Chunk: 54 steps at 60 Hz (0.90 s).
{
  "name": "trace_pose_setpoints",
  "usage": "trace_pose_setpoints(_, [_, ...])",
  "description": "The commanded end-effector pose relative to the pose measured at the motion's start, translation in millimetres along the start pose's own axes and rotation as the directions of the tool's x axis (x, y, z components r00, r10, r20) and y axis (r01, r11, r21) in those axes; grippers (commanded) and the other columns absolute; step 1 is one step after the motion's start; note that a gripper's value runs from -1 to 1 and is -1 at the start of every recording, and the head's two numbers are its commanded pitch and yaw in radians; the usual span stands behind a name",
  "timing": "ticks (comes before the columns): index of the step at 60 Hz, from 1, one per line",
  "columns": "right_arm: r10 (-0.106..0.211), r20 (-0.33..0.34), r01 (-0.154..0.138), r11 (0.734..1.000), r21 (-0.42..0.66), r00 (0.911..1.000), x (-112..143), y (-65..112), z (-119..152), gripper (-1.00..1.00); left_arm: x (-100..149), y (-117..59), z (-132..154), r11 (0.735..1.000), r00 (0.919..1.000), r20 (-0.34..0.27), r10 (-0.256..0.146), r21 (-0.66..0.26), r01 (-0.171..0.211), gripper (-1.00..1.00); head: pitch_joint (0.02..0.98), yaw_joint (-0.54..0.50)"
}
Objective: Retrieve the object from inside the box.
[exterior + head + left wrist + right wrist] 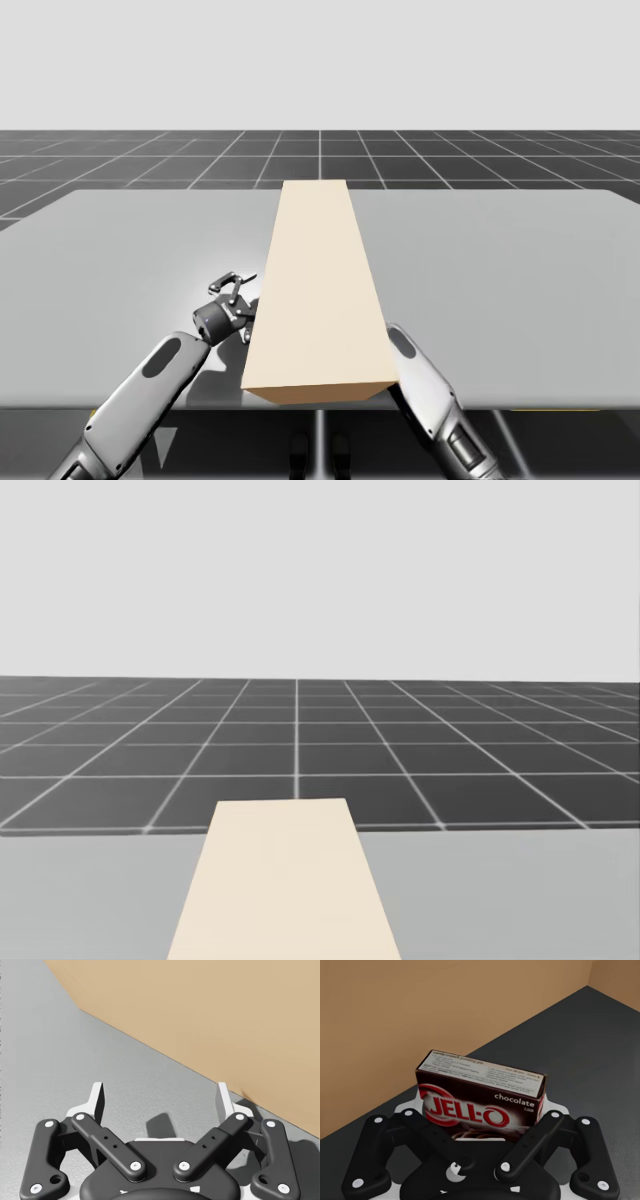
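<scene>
A long tan box (318,290) lies closed on top along the middle of the grey table (520,290); its far end shows in the head view (285,890). My left gripper (238,290) hovers open a little above the table just left of the box, whose tan side wall (225,1020) runs close past one fingertip (223,1097). My right arm (430,390) reaches in at the box's near right corner. Inside, on a dark floor between tan walls (395,1020), a small dark brown carton (480,1092) stands upright, and my right gripper (480,1110) is shut on its two sides.
The table's front edge (560,407) runs just below the box's near end. Bare grey table surface spreads to the left (120,260) and right of the box. Beyond the table lies a dark tiled floor (300,740).
</scene>
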Motion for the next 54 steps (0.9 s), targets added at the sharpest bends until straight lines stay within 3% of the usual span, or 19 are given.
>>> trace_pose_setpoints(1, [0.006,0.033,-0.001,0.985,-0.172,0.9994,13.4,-17.1,30.5,1.00,-1.3,2.8,0.1,1.000,1.0000,0.002,0.002,0.007,-0.002,-1.00,0.229,-0.05])
trace_pose_setpoints(11, [0.022,0.112,0.012,0.955,-0.295,0.9934,24.3,-42.7,94.4,1.00,-1.0,4.8,0.4,1.000,1.0000,0.007,0.004,0.012,-0.005,-1.00,0.229,-0.05])
trace_pose_setpoints(13, [0.040,0.129,0.005,0.943,-0.333,0.9909,26.2,-47.9,109.8,1.00,-0.9,5.4,0.5,1.000,1.0000,0.008,0.005,0.013,-0.005,-1.00,0.229,-0.05])
trace_pose_setpoints(15, [0.036,0.152,0.021,0.935,-0.354,0.9877,28.7,-51.9,124.1,1.00,-0.8,5.8,0.6,1.000,0.9999,0.010,0.007,0.012,-0.007,-1.00,0.228,-0.05])
trace_pose_setpoints(21, [0.053,0.187,0.031,0.908,-0.419,0.9808,33.2,-59.4,151.9,1.00,-1.0,6.0,0.4,1.000,0.9999,0.010,0.007,0.012,-0.007,-1.00,0.226,-0.05])
trace_pose_setpoints(33, [0.138,0.247,0.021,0.837,-0.547,0.9591,59.1,-69.7,210.6,1.00,-0.8,6.0,0.4,1.000,0.9999,0.010,0.008,0.012,-0.008,-1.00,0.223,-0.05])
trace_pose_setpoints(38, [0.178,0.253,0.015,0.790,-0.613,0.9510,76.6,-77.7,234.3,1.00,-0.5,6.5,0.6,1.000,0.9999,0.012,0.008,0.013,-0.009,-1.00,0.221,-0.05])
trace_pose_setpoints(43, [0.210,0.306,0.044,0.756,-0.653,0.9285,104.8,-79.5,250.9,1.00,-0.5,7.2,0.8,1.000,0.9999,0.012,0.009,0.015,-0.010,-1.00,0.219,-0.05])
trace_pose_setpoints(44, [0.226,0.328,0.054,0.746,-0.664,0.9172,117.6,-78.4,255.4,1.00,-0.5,7.3,0.8,1.000,0.9999,0.012,0.009,0.016,-0.010,-1.00,0.219,-0.05])
trace_pose_setpoints(45, [0.226,0.328,0.054,0.746,-0.664,0.9172,117.6,-78.4,255.4,1.00,-0.5,7.3,0.8,1.000,0.9999,0.012,0.009,0.016,-0.010,-1.00,0.219,-0.05])
trace_pose_setpoints(46, [0.238,0.356,0.067,0.742,-0.667,0.9040,131.7,-76.3,258.0,1.00,-0.5,7.5,0.9,1.000,0.9999,0.013,0.010,0.016,-0.010,-1.00,0.218,-0.05])
trace_pose_setpoints(48, [0.267,0.379,0.070,0.731,-0.679,0.8860,150.7,-73.1,259.8,1.00,-0.7,7.5,0.8,1.000,0.9998,0.013,0.012,0.015,-0.012,-1.00,0.218,-0.05])
trace_pose_setpoints(49, [0.272,0.386,0.072,0.731,-0.679,0.8814,155.9,-72.2,259.9,1.00,-0.7,7.5,0.8,1.000,0.9998,0.013,0.012,0.015,-0.012,-1.00,0.218,-0.05])
trace_pose_setpoints(51, [0.288,0.419,0.082,0.735,-0.673,0.8610,176.1,-68.2,258.9,1.00,-0.9,7.7,0.6,1.000,0.9999,0.011,0.012,0.016,-0.012,-1.00,0.218,-0.05])
trace_pose_setpoints(52, [0.293,0.426,0.083,0.735,-0.673,0.8560,180.9,-67.3,258.3,1.00,-0.9,7.7,0.6,1.000,0.9999,0.011,0.012,0.016,-0.012,-1.00,0.218,-0.05])
trace_pose_setpoints(53, [0.314,0.442,0.082,0.732,-0.676,0.8405,195.2,-64.4,256.2,1.00,-1.0,7.8,0.6,1.000,0.9999,0.011,0.012,0.016,-0.012,-1.00,0.218,-0.05])
trace_pose_setpoints(54, [0.319,0.447,0.080,0.734,-0.674,0.8357,199.6,-63.3,255.3,1.00,-1.0,7.8,0.6,1.000,0.9999,0.011,0.012,0.016,-0.012,-1.00,0.218,-0.05])
